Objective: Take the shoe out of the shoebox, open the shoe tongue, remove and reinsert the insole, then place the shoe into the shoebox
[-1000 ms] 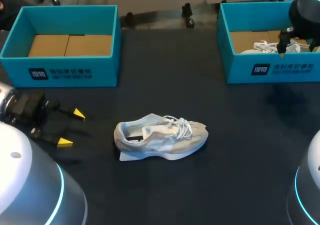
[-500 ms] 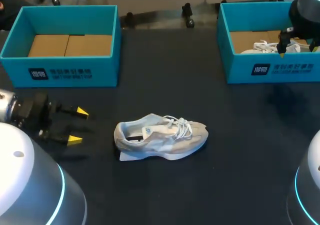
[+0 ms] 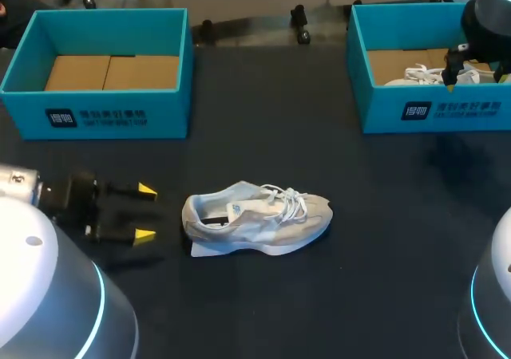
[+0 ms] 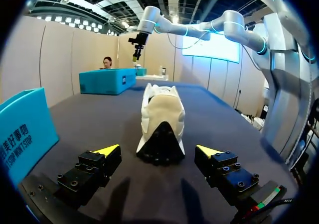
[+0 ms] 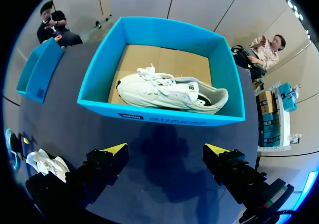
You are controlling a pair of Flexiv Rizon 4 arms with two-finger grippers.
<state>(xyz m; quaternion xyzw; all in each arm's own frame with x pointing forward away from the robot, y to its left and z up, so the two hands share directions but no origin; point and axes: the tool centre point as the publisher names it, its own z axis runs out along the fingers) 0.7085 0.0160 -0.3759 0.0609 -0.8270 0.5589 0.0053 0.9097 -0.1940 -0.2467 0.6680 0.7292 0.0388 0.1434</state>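
Observation:
A pale beige and white shoe (image 3: 255, 218) lies on its sole in the middle of the dark table, heel toward my left arm, laces loose. My left gripper (image 3: 146, 212) stands open just left of the heel, close to it but apart. Seen from the left wrist, the shoe's heel (image 4: 160, 129) is straight ahead of the open left gripper (image 4: 157, 150). My right gripper (image 3: 473, 74) hovers just in front of the right shoebox (image 3: 431, 110); its fingers are open. From the right wrist, the open right gripper (image 5: 167, 149) hangs short of the box (image 5: 162, 112), where a second white shoe (image 5: 169, 94) lies.
An empty blue shoebox (image 3: 100, 112) with a cardboard floor stands at the back left. The table's front edge is near my two arm bases.
My left gripper has slid rightward toward the shoe's heel, staying open. The shoe and the right arm have not moved.

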